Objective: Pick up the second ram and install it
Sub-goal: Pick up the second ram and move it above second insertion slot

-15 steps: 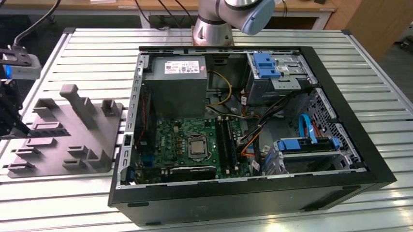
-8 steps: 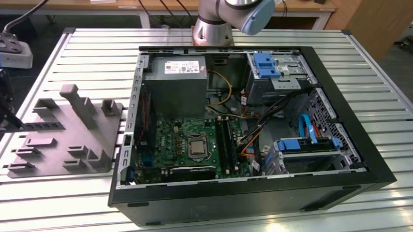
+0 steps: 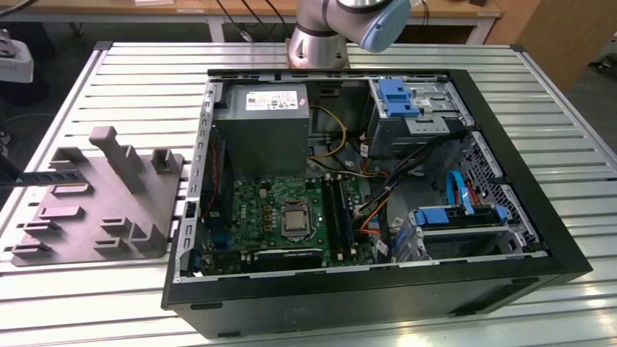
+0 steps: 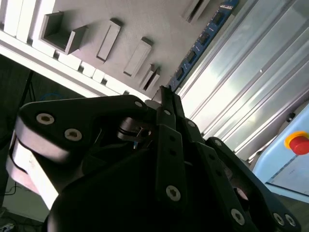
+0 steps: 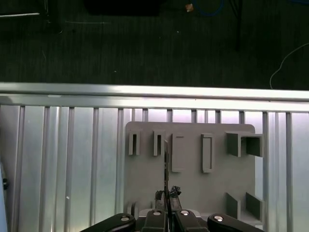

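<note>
Gripper (image 4: 165, 93) clamped tight on second ram (image 4: 202, 44), over grey fixture tray (image 5: 193, 193). Surface: slatted aluminium table (image 3: 126, 72); open computer case (image 3: 386, 298) beside tray. Dark floor (image 5: 145, 43) beyond table edge.

No legible txt; white label (image 3: 274, 101) on the PSU (image 3: 259, 137) carries print, prob. too small.

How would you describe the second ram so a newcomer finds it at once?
On the slatted metal table, find the grey fixture tray beside the open computer case. Over that tray the gripper grips one end of the second ram. It is a thin, flat blue-green board with dark chips, unlike the tray's plain grey blocks.
</note>
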`<state>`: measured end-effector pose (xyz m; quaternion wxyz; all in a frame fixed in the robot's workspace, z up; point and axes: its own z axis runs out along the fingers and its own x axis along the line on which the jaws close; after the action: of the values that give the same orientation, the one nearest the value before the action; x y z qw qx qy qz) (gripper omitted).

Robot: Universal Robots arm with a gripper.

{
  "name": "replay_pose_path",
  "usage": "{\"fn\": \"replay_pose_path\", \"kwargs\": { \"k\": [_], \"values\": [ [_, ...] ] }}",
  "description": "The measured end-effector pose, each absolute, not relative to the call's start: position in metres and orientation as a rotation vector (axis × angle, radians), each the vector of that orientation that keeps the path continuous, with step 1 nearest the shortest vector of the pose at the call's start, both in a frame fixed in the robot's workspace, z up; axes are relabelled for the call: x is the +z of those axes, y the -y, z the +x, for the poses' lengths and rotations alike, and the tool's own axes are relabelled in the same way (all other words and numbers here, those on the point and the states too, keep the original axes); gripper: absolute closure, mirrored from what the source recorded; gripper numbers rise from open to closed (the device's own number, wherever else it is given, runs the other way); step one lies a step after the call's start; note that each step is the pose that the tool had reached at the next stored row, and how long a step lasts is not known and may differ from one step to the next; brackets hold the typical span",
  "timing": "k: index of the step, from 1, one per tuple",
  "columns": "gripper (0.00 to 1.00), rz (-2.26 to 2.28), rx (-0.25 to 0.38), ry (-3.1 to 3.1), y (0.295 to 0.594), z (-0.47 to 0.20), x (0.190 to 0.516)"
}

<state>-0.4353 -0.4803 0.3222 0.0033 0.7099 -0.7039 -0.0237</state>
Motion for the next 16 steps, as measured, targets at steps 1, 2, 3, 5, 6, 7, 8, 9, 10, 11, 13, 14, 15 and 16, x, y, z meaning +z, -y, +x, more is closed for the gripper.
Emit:
{"fn": "replay_pose_path", "kwargs": {
  "k": [1, 2, 3, 5, 6, 7, 8, 9, 10, 11, 13, 14, 15, 16],
  "values": [
    [0.87, 2.226, -0.075, 2.207, 0.480, -0.435, 0.325],
    [0.87, 2.226, -0.076, 2.207, 0.480, -0.435, 0.329],
    [0.87, 2.227, -0.077, 2.208, 0.480, -0.435, 0.332],
    [0.87, 2.228, -0.081, 2.209, 0.480, -0.435, 0.338],
    [0.87, 2.230, -0.083, 2.210, 0.480, -0.435, 0.341],
    [0.87, 2.231, -0.086, 2.211, 0.480, -0.435, 0.344],
    [0.87, 2.232, -0.088, 2.212, 0.480, -0.435, 0.347],
    [0.87, 2.233, -0.091, 2.213, 0.480, -0.435, 0.350],
    [0.87, 2.234, -0.093, 2.214, 0.480, -0.435, 0.353],
    [0.87, 2.235, -0.096, 2.215, 0.480, -0.435, 0.357],
    [0.87, 2.237, -0.101, 2.217, 0.480, -0.435, 0.363],
    [0.87, 2.238, -0.103, 2.218, 0.480, -0.435, 0.365],
    [0.87, 2.239, -0.106, 2.219, 0.480, -0.434, 0.368],
    [0.87, 2.240, -0.108, 2.220, 0.480, -0.434, 0.371]
  ]
}}
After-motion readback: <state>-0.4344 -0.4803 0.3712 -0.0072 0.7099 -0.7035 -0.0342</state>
